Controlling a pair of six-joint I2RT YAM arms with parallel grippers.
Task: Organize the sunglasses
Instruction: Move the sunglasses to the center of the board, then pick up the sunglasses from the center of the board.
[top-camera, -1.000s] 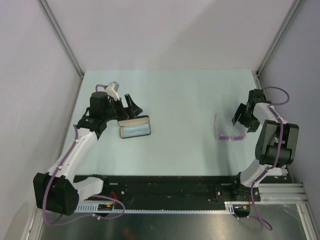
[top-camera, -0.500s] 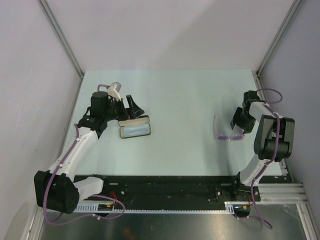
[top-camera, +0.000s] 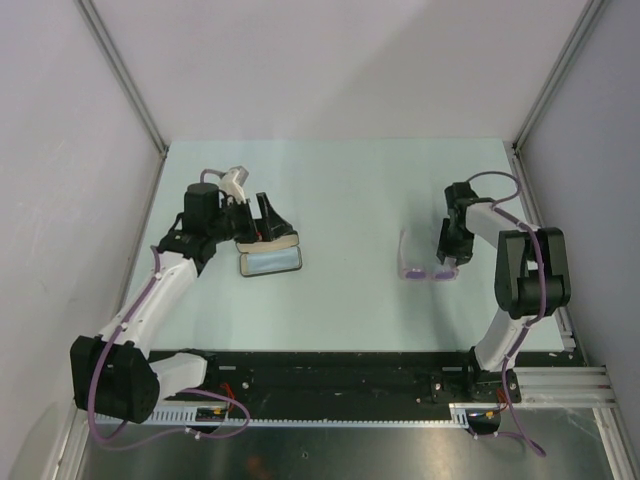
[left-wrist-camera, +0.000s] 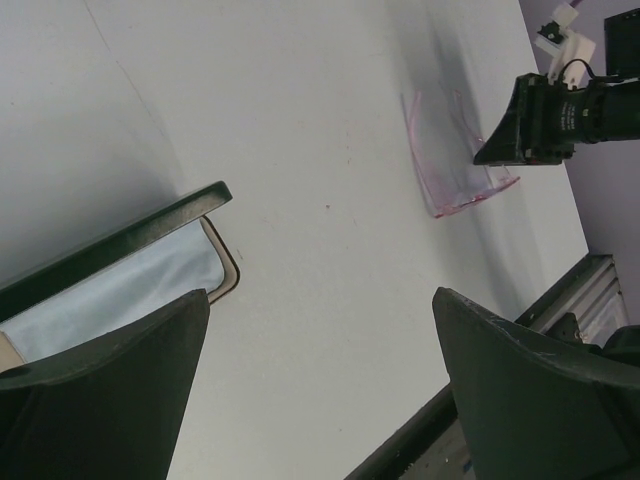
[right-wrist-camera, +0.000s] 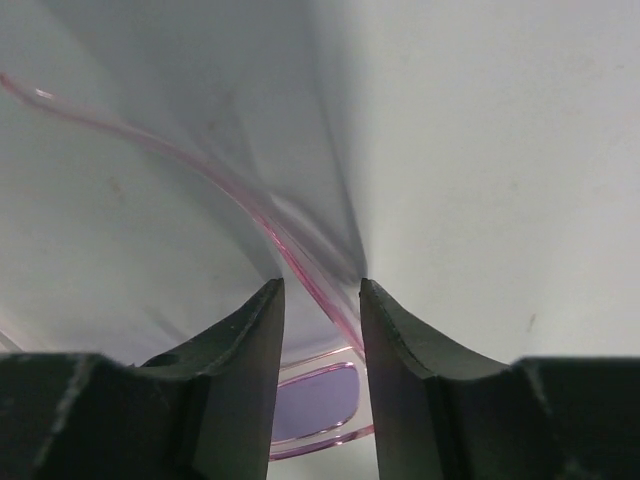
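On the pale table (top-camera: 350, 200) the sunglasses (top-camera: 420, 272) have slid toward the case (top-camera: 270, 261); my right gripper (top-camera: 446, 258) narrows round a temple; pinched yet, I cannot tell.

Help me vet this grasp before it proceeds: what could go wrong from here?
The right gripper straddles only one slim temple arm of the sunglasses; squeezed there, the frame could twist, slip or bend. The open case lies far across the table, so a carry on that hold might drop them.
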